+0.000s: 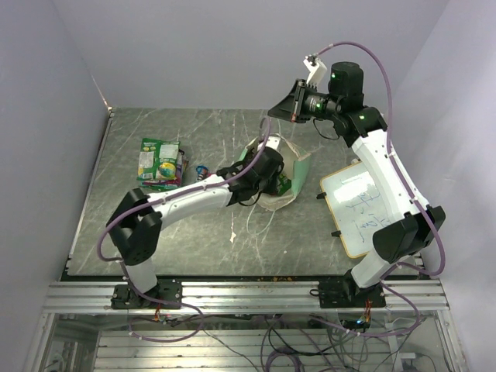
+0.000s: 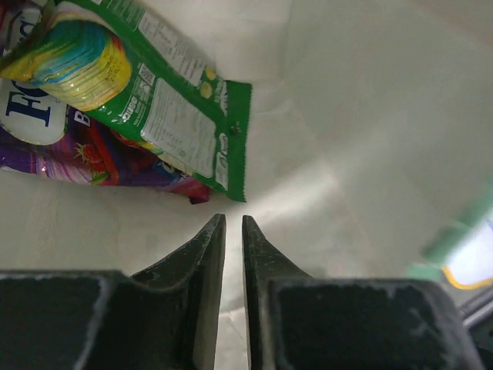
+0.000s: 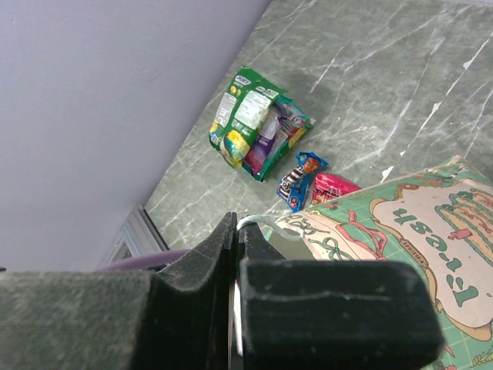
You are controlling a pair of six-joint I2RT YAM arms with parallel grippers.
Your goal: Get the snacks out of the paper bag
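While the left pincer (image 2: 231,222), nearly together, sits inside the paper bag (image 1: 291,174) beside a green packet's edge (image 2: 192,116), the right pincer (image 3: 235,231) clamps a string handle (image 3: 258,223).

Left arm stretched forward, left gripper (image 2: 231,223) fingers nearly closed. Right arm raised, elbow bent, right gripper (image 3: 235,231) fingers pinched together.
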